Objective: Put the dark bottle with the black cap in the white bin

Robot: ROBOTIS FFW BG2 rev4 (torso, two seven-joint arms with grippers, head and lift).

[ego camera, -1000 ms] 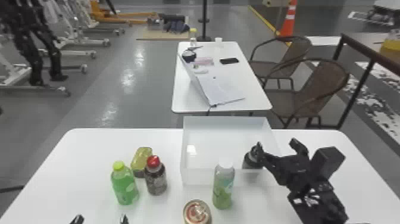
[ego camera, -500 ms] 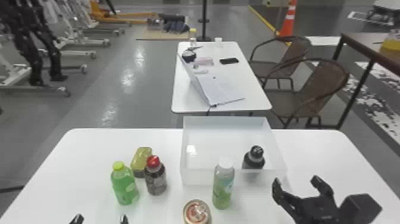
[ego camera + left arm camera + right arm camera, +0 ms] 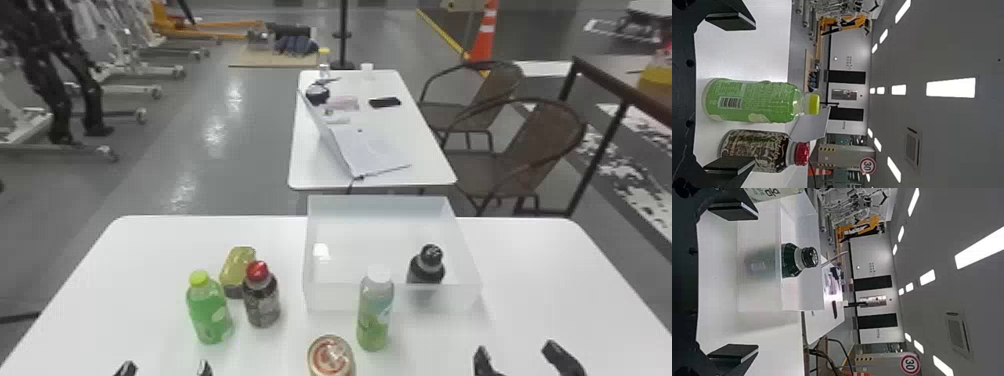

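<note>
Standing upright inside the white bin (image 3: 330, 300), near its front right corner: dark bottle with the black cap (image 3: 425, 272). White-capped bottle (image 3: 374, 315) stands before the front wall, obstructing that side; can (image 3: 331, 359) nearer. Left of bin: green bottle (image 3: 210, 312), red-capped bottle (image 3: 261, 304), yellowish container (image 3: 237, 270). Table (image 3: 530, 265) extends rightward past the bin. Left gripper (image 3: 166, 368) and right gripper (image 3: 517, 351): fingers spread apart.

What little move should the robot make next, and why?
Probably just ease the open right pincer back toward the robot: the dark bottle already stands upright in the white bin, with nothing gripping it.
</note>
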